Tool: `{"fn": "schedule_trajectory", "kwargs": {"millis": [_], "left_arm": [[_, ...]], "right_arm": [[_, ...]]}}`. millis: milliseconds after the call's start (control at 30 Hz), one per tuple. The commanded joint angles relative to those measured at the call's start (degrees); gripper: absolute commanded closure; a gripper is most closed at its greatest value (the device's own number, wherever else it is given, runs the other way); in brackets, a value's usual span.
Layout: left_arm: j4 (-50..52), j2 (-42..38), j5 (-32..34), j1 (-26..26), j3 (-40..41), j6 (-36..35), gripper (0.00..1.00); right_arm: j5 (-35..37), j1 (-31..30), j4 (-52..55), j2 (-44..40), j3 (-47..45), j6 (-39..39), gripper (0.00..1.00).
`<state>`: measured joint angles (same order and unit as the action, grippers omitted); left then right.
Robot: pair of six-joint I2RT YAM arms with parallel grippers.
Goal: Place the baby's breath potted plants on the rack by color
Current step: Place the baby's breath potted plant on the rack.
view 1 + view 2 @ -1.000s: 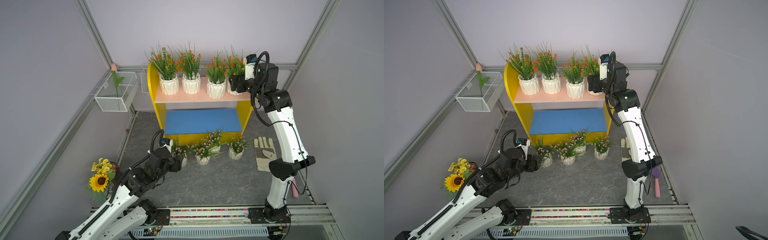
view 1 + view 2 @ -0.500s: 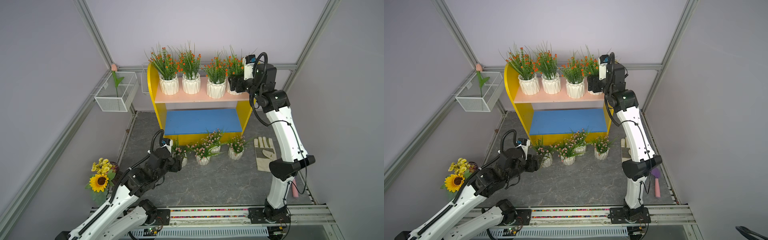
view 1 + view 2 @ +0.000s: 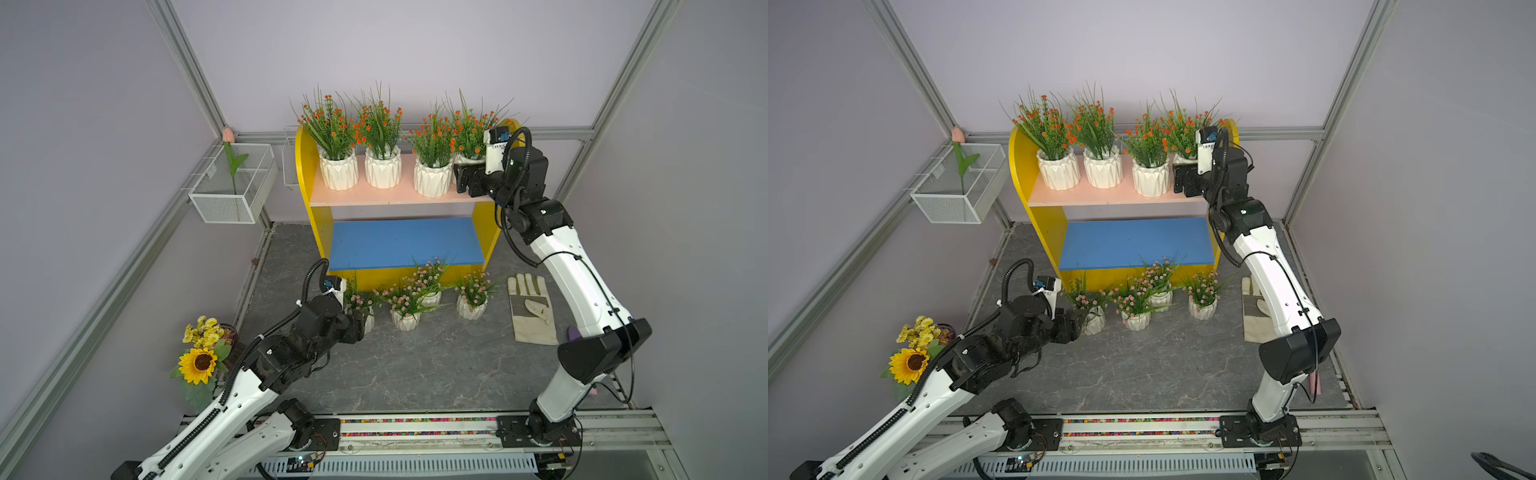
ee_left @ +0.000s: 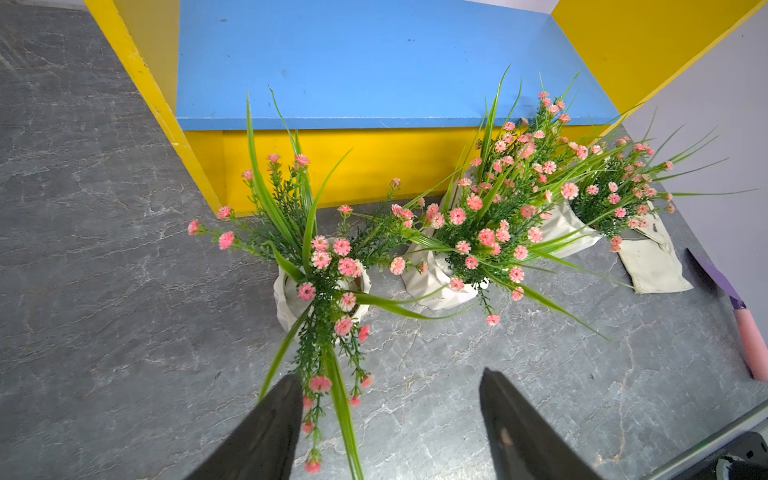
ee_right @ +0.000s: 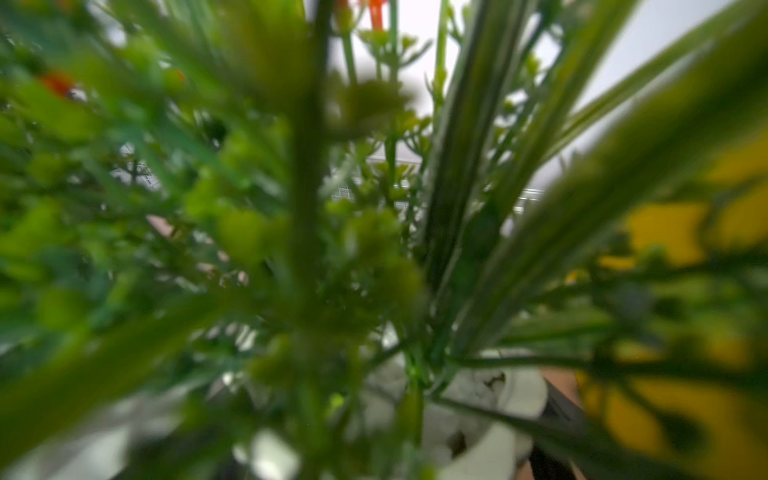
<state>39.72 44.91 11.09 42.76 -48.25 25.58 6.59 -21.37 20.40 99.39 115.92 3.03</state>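
Observation:
Several orange-flowered baby's breath potted plants (image 3: 338, 172) stand in a row on the salmon upper board of the yellow rack (image 3: 395, 199). My right gripper (image 3: 463, 183) straddles the rightmost one (image 3: 469, 137); foliage fills the right wrist view, and a sliver of board shows between the pot rim (image 5: 507, 399) and one of the fingers (image 5: 559, 405). Several pink-flowered ones (image 3: 405, 320) stand on the floor in front of the bare blue lower board (image 3: 403, 245). My left gripper (image 4: 388, 374) is open just short of the leftmost pink one (image 4: 322, 286), with a drooping sprig between its fingers.
A white wire basket (image 3: 232, 187) with a pink tulip hangs on the left wall. A sunflower bouquet (image 3: 201, 357) stands at the front left. A work glove (image 3: 532, 307) and a pink-handled tool (image 4: 744, 328) lie on the floor at right. The arm rail (image 3: 415, 428) runs along the front.
The right wrist has shifted slightly at the rightmost orange pot, which stays on the upper board. The left arm has barely moved.

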Motion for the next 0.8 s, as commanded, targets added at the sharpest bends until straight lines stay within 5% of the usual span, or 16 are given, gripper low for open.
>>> {"fn": "schedule_trajectory", "kwargs": {"millis": [0,767], "left_arm": [[-1.03,0.6,-0.09,-0.22,0.4,-0.29,0.29],[-2.37,1.68,-1.09,-0.23,0.28,-0.27,0.3]], "right_arm": [[0.23,0.07,0.57,-1.6,-2.72,0.31,0.03],[-2.31,0.03,-2.3,-12.33,-14.27,1.19,0.01]]}}
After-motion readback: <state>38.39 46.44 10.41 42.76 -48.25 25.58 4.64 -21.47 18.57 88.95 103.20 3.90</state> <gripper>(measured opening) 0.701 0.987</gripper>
